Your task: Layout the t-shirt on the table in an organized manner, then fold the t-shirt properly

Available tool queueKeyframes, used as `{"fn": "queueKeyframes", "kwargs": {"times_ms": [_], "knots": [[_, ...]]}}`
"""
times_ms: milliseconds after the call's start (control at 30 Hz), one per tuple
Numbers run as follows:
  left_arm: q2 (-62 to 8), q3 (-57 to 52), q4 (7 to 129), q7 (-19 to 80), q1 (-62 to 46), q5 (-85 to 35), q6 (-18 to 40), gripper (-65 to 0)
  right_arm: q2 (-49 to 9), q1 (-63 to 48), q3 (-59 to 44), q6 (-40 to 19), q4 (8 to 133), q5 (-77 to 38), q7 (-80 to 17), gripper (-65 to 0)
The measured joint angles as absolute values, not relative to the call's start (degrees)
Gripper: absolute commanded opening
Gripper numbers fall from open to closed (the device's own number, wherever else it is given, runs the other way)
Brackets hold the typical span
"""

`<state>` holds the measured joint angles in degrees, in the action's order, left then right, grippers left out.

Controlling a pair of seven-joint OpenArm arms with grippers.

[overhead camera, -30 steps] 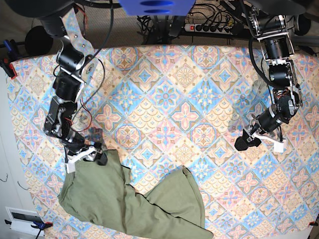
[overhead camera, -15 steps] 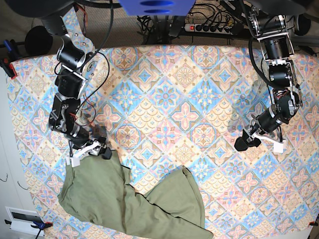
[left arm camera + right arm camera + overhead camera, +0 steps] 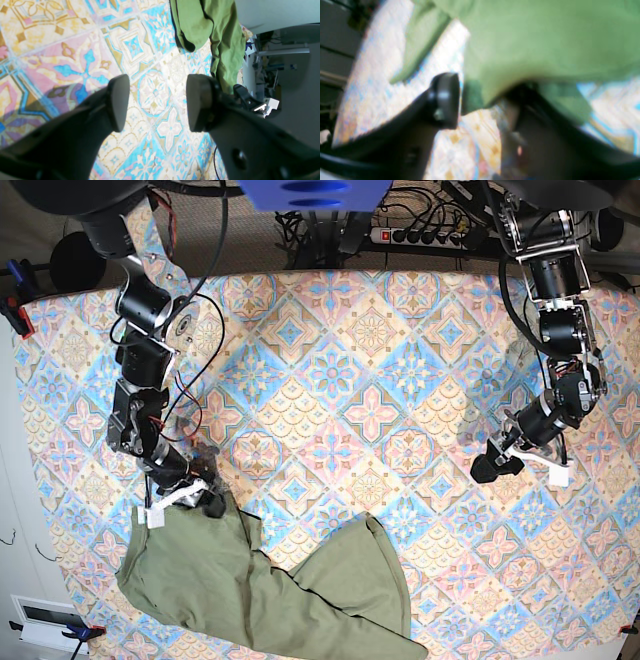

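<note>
Right claw [image 3: 183, 498] straddles the shirt [image 3: 260, 585] hem at the table's [image 3: 400, 380] near left corner, jaws parted, not yet clenched; I'd bite one layer only; left claw [image 3: 155, 102] released, idle.

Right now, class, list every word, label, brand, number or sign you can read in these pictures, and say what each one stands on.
None can be read.
The t-shirt is plain green, with no print showing.
The table cloth carries only floral tile patterns, no lettering.
The power strip behind the table shows no legible marking; anything on it is too small to read.
The right wrist view is too blurred to show any text.
</note>
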<state>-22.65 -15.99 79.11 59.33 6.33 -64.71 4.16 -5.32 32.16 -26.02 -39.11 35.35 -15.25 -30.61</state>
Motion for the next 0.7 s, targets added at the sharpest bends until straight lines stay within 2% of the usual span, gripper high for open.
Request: {"fn": "queueKeyframes", "kwargs": {"times_ms": [100,133,267,367,467,600,700], "knots": [[-22.61,-15.99,79.09,59.33,6.35,-64.73,4.16,-30.0,-5.39,31.77,-26.02,-39.00,35.29,-15.03,-30.87,-62.3],[-22.59,-15.99,79.09,59.33,6.33,-64.73,4.16,-30.0,-5.39,31.81,-26.02,-39.00,35.29,-15.09,-30.87,-65.0],[-22.59,-15.99,79.09,59.31,6.33,-64.73,4.14,-30.0,-5.06,31.64,-26.89,-39.16,39.11,-15.33,-38.81,-64.2],[-22.59,-15.99,79.02,59.35,6.31,-64.73,4.27,-30.0,-4.58,29.10,-29.69,-39.13,50.22,-19.66,-45.84,-64.3],[-22.63,-15.99,78.89,59.16,6.37,-64.73,4.25,-30.0,-5.52,22.39,-30.28,-39.77,61.17,-27.27,-50.76,-64.3],[-22.61,-16.05,78.91,58.92,6.68,-64.58,4.16,-30.0,-5.39,10.59,-29.08,-38.76,72.64,-30.39,-61.87,-64.3],[-22.55,-15.99,78.98,59.20,6.70,-64.84,4.34,-30.0,-4.91,4.64,-26.94,-39.62,80.58,-36.73,-62.28,-64.3]]}}
